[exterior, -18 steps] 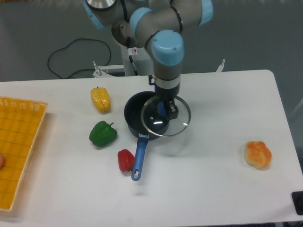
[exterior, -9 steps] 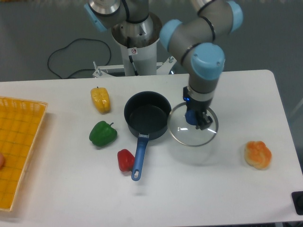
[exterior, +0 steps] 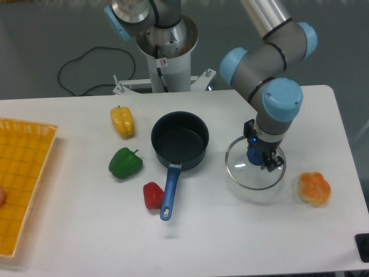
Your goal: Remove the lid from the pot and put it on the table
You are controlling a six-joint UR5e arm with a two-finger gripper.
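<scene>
The dark blue-black pot (exterior: 180,140) stands uncovered near the middle of the white table (exterior: 230,231), its long blue handle (exterior: 169,193) pointing toward the front. To its right the clear glass lid (exterior: 255,165) hangs low over the table, held by its blue knob. My gripper (exterior: 258,156) is shut on that knob, right of the pot and left of the orange item. The lid's rim is clear of the tabletop.
A yellow pepper (exterior: 122,122), a green pepper (exterior: 125,163) and a red pepper (exterior: 153,195) lie left of the pot. An orange lumpy item (exterior: 313,188) sits at the right. A yellow grid tray (exterior: 20,179) fills the left edge. The arm's base (exterior: 164,63) stands behind.
My gripper has carried the lid from over the pot to the right, past the pot's rim and lower toward the table. The pot now stands open.
</scene>
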